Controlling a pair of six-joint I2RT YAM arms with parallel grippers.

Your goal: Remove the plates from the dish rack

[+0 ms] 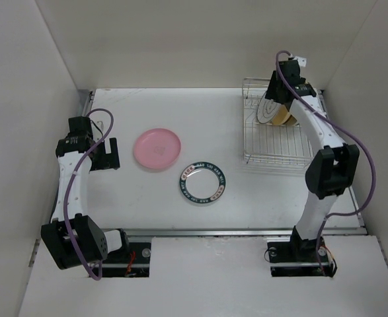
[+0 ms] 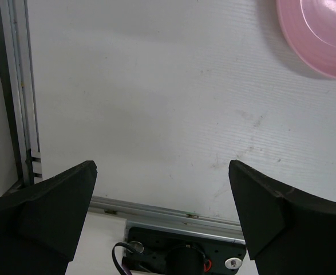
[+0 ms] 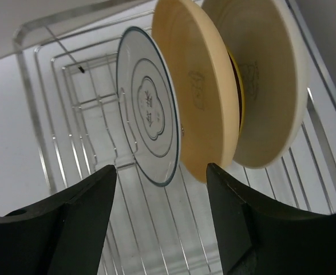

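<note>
Two plates lie flat on the bench (image 1: 200, 119): the pink plate (image 1: 157, 148) left of centre, and the green-rimmed plate (image 1: 203, 181) nearer and to its right. From above, the rack (image 1: 276, 142) sits at the far right with more plates standing at its far end. My right hand (image 1: 277, 92) reaches in over them. My left hand (image 1: 108, 153) hangs near the bench's left edge, apart from the pink plate.

On the left wrist camera that hand is wide open and holds nothing. Bare bench lies below it, and the pink plate's rim shows in one corner.

On the right wrist camera the fingers are spread wide, empty, touching nothing I can see. The thin-rimmed white plate (image 3: 147, 109) stands lined up between them. The tan plate (image 3: 199, 91) is just beside it, and the cream plate (image 3: 265, 80) is beyond. A sliver of a mustard plate (image 3: 237, 86) shows between those two.

I judge the white plate is next. I'd slip one finger along each face without nudging the tan plate, close near the rim, then lift straight out of the slot before swinging away.
</note>
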